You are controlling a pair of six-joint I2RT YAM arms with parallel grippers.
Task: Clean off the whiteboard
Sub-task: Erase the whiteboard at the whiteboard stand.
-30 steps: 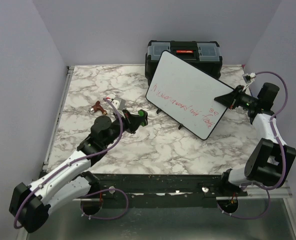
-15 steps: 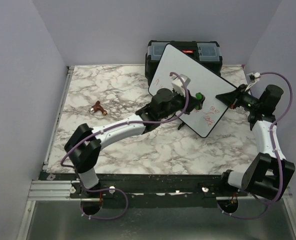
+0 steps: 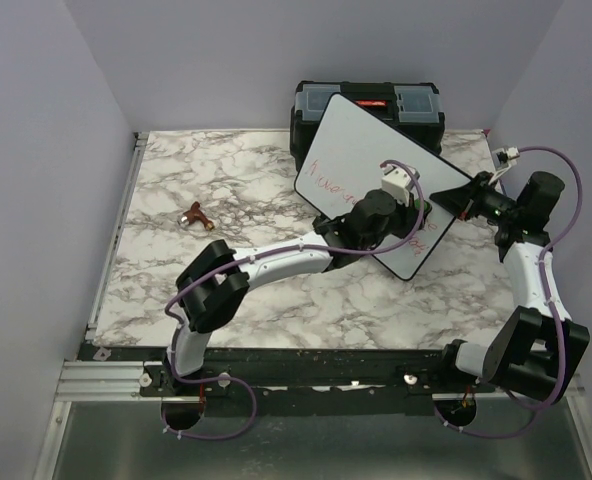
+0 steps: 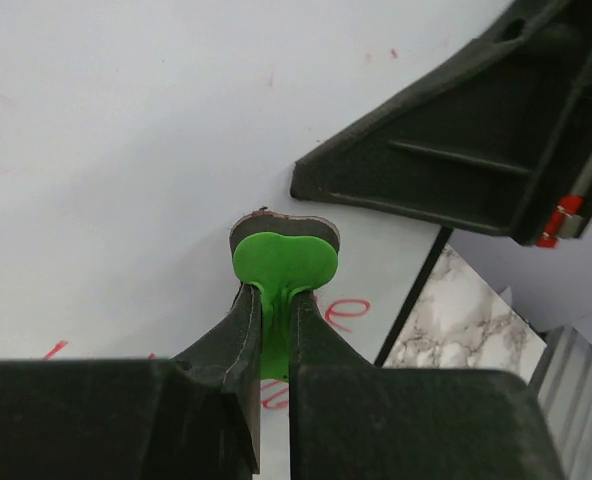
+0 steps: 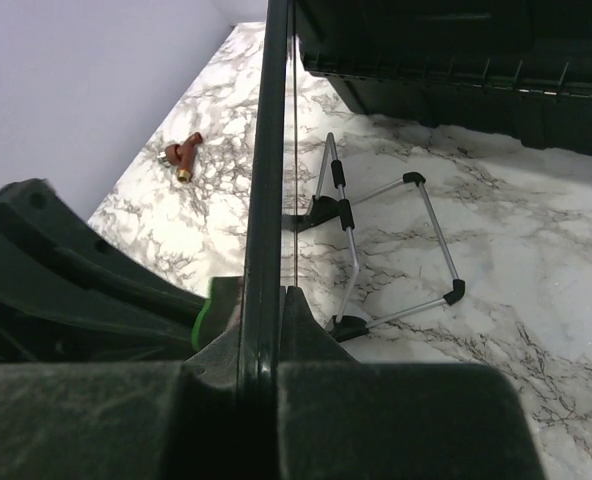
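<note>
Whiteboard [image 3: 361, 150]: tilted, upper right of centre on bench [image 3: 226, 170]. Right gripper [image 5: 266, 300] jaws clenched on its right edge; left gripper [image 4: 274, 305] jaws grasping green eraser [image 4: 284, 262]. Erasure judged partial: red writing [image 3: 328, 184] left at both ends.

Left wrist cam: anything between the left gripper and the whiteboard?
Yes: a green eraser, clamped in the left gripper, its dark pad facing the whiteboard and apparently touching it. The left wrist view shows it.
</note>
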